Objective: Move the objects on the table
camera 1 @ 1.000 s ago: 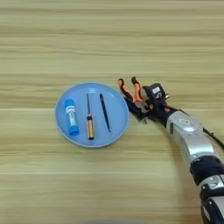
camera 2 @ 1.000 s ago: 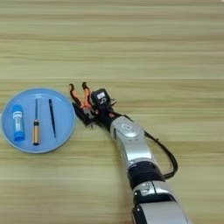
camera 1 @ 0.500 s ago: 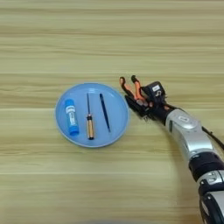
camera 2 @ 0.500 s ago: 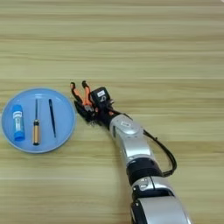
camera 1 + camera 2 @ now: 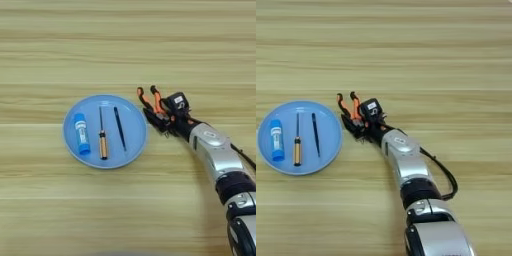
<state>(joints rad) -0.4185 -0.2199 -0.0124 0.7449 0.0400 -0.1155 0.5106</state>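
Since a second ago I see almost no change: my claw (image 5: 159, 120) stays at the pliers (image 5: 151, 102), just right of the plate (image 5: 136, 145) on the desk (image 5: 60, 45). It seems clenched on them. The tube (image 5: 81, 140), screwdriver (image 5: 102, 140) and stick (image 5: 120, 129) lie in the plate. No writing is readable.

Silver forearm (image 5: 405, 162) with black wrist band, looping black cable (image 5: 443, 175), black-fingered claw (image 5: 359, 127).
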